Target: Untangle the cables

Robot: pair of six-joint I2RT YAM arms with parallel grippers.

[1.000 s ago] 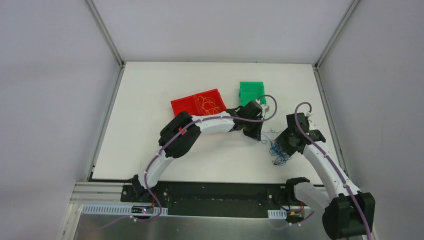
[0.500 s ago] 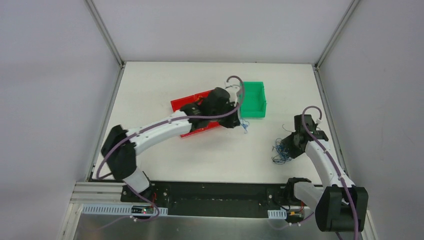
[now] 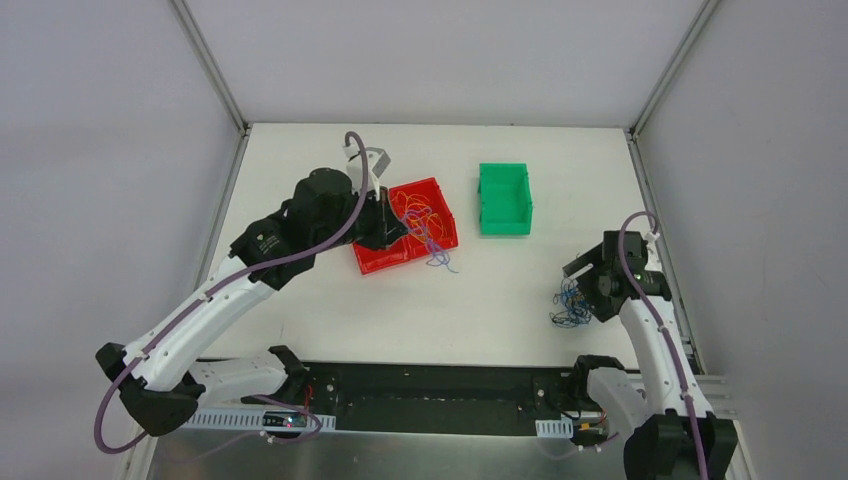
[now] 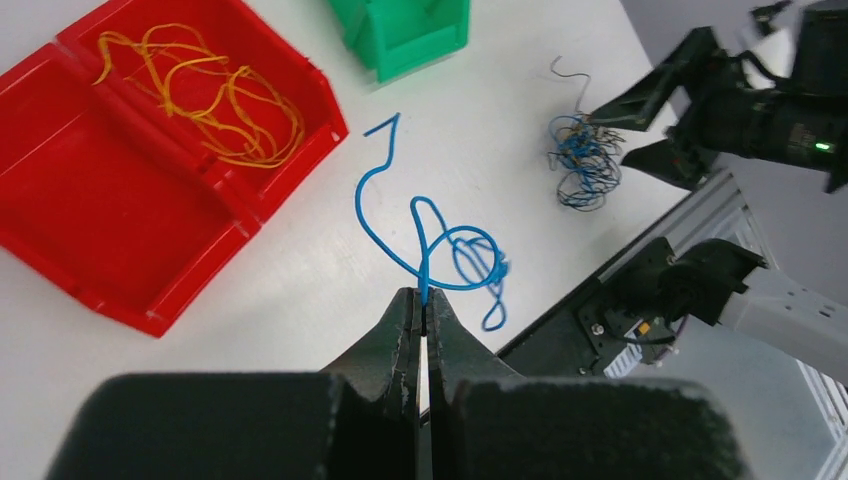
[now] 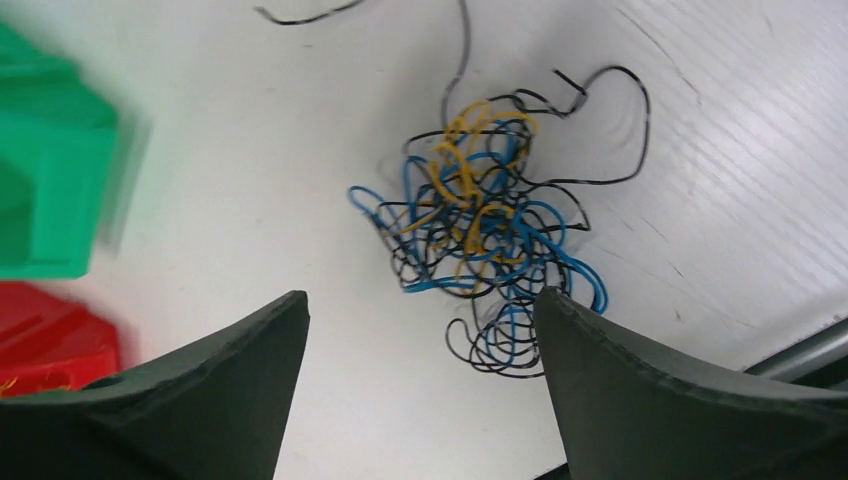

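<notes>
left pincer (image 4: 422, 300): tips pressed together, clamped on one thin blue wire (image 4: 430, 250). only your left wrist view shows the pinch itself. the strand runs out from the tips in a hooked end and a few loose curls. from the top view you just get a blue-purple squiggle (image 3: 434, 243) over the right end of the red two-compartment plastic tray (image 3: 400, 260), trailing past its front corner, with the pincer above the tray.

right pincer (image 5: 420, 300): fingers wide apart, holding nothing, hovering over the tangle of thin black, blue and yellow wires (image 5: 480, 240). the tangle lies on the white counter (image 3: 300, 170) just beside the right arm, well apart from the tray. the top view reads it as a small dark clump (image 3: 570, 306). the right wrist view resolves the colours: black loops stick out at the edges, with blue and yellow knotted in the middle. the right wrist view also shows faint grain lines on the counter surface.

the left wrist view shows loose orange-yellow wires (image 4: 215, 95) in the tray's far compartment, with the near one bare. the tray is glossy, with straight walls. the green plastic bin (image 3: 505, 200) sits between the tray and the tangle, further back.
</notes>
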